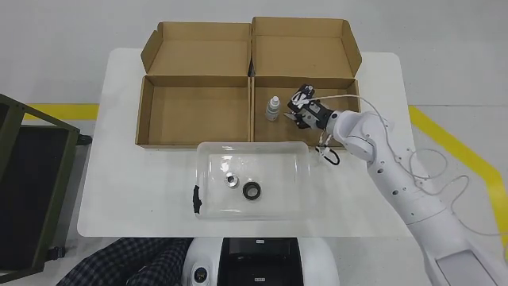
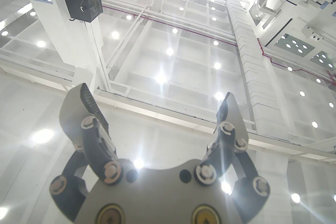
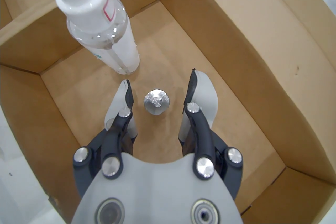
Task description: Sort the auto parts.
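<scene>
My right gripper (image 3: pixel 160 77) hangs open inside the right cardboard box (image 1: pixel 278 131), seen from the top view as the right gripper (image 1: pixel 300 103). A small silver metal part (image 3: pixel 157 101) lies on the box floor between the fingers, touching neither. A clear bottle with a white cap (image 3: pixel 105 33) stands upright just beyond the fingertips; from the top it is the bottle (image 1: pixel 273 108). The clear plastic tray (image 1: pixel 294 183) holds a small silver part (image 1: pixel 231 179) and a black ring (image 1: pixel 252 191). My left gripper (image 2: pixel 155 89) points up at the ceiling, open and empty.
The left cardboard box (image 1: pixel 194 115) stands beside the right one, both with lids folded back. A black strip (image 1: pixel 195 199) sits at the tray's left edge. White table (image 1: pixel 127 167) is bare left of the tray. A dark green cart (image 1: pixel 32 191) stands left of the table.
</scene>
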